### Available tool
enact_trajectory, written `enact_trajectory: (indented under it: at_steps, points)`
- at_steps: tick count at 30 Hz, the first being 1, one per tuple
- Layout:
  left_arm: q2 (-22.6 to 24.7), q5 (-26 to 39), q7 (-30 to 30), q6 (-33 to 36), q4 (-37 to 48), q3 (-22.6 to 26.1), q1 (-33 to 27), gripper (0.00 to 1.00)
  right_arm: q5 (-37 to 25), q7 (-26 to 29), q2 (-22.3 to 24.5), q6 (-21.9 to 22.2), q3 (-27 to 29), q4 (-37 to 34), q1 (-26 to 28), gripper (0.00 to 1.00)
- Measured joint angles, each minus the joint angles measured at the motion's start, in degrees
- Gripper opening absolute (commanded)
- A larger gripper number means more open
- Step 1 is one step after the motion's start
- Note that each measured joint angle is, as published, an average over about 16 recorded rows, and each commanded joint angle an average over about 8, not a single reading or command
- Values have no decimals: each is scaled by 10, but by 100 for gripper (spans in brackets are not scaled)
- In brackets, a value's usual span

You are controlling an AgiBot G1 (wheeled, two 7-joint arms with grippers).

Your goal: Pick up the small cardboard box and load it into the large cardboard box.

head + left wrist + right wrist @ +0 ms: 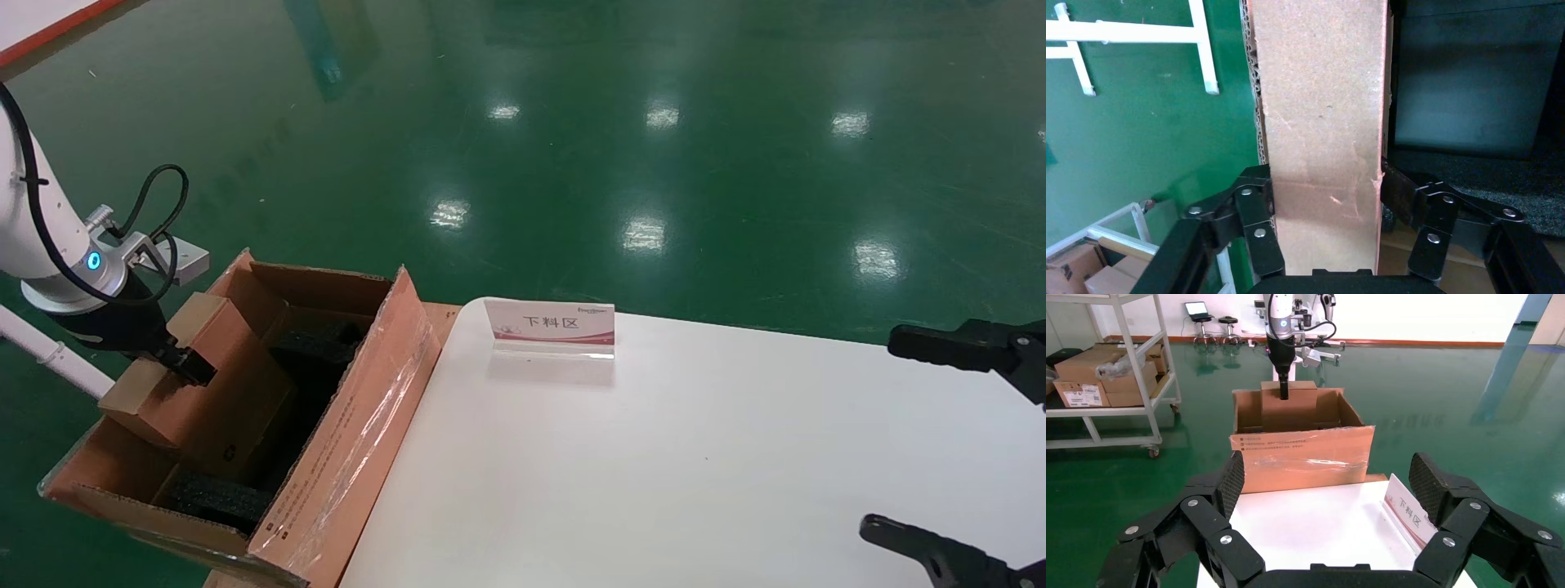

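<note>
The small cardboard box [196, 384] sits tilted, partly down inside the large cardboard box [359, 408], against its far-left wall. My left gripper [176, 359] is opening at the small box's top edge. In the left wrist view the fingers [1254, 208] are on both sides of the small cardboard box [1321, 122]. Black foam blocks [315, 343] lie inside the large box beside it. From the right wrist view, the small box [1291, 407] stands above the large box [1303, 456]. My right gripper [891, 437] hangs open and empty over the table's right edge.
A white table [695, 457] stands right of the large box, with a pink-and-white sign card [549, 322] near its far edge. The large box's tall taped flap rises along the table's left side. A wheeled shelf cart [1101, 373] holding cartons stands farther off on the green floor.
</note>
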Motion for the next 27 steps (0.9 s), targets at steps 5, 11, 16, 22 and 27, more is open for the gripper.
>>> enact_trajectory:
  at_steps: [5,11,16,22,27]
  points:
    - [0,1,0,0,-1,0,-1,100,0,0,0,0,0,0,0,100]
    - [-1,1,0,-3,-4,-1,-3,100,0,0,0,0,0,0,0,100]
    - [-9,1,8,-14,-22,-7,-14,100,0,0,0,0,0,0,0,100]
    - [-31,-1,19,-37,-78,-20,-44,100,0,0,0,0,0,0,0,100]
    - [-66,-5,28,-62,-156,-36,-82,100,0,0,0,0,0,0,0,100]
